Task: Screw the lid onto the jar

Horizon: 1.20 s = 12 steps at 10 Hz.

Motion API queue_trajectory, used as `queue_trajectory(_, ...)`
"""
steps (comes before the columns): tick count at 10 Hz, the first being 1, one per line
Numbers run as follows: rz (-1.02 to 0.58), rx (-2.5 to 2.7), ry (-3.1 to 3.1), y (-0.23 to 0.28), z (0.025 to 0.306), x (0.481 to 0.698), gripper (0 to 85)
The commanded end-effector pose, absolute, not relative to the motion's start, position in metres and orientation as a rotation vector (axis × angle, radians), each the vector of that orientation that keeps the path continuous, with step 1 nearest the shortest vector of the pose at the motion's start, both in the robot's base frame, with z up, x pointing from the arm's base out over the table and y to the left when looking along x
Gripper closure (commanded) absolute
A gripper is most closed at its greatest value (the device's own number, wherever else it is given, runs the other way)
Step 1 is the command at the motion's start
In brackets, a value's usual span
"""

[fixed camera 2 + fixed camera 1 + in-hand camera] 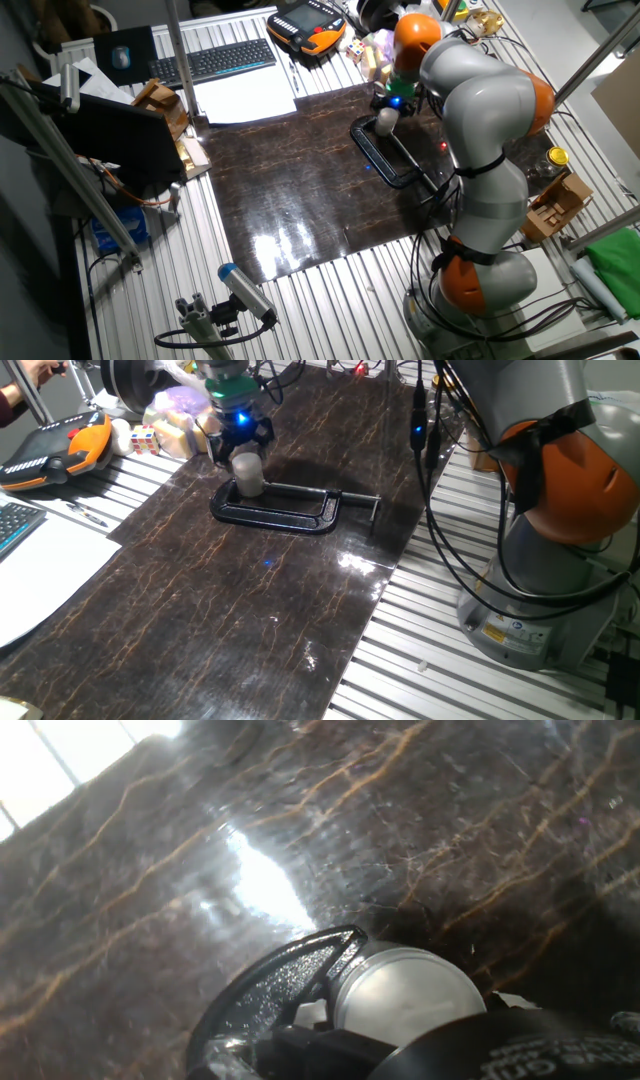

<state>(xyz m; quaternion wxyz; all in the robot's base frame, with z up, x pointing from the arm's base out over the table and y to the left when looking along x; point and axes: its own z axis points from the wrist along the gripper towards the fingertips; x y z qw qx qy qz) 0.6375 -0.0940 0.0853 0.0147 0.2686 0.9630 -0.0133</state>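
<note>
The jar (248, 478) is a small whitish cylinder that stands inside the frame of the black C-clamp (290, 512) at the far side of the dark marbled board. It also shows in the other fixed view (385, 121). The lid (405, 995) is a round grey-white cap and lies flat on top of the jar. My gripper (241, 448) hangs right over the lid with a blue light on. Its black fingers (216, 446) stand apart, wider than the jar, at the height of the jar's top. I cannot tell whether they touch the lid.
An orange teach pendant (50, 450), a Rubik's cube and soft toys (165, 420) lie behind the board. Paper (40, 575) and a keyboard (210, 60) lie to one side. The arm's base (545, 590) and cables stand on the other. A yellow-lidded jar (557, 157) is near the base.
</note>
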Motion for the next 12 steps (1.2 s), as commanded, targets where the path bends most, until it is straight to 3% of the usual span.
queue_trajectory(1,-0.020,-0.424,3.075,-0.0939,0.0852,0.6373,6.3)
queue_trajectory(12,-0.038,-0.365,3.082,-0.0940,0.0846,0.6333,13.0)
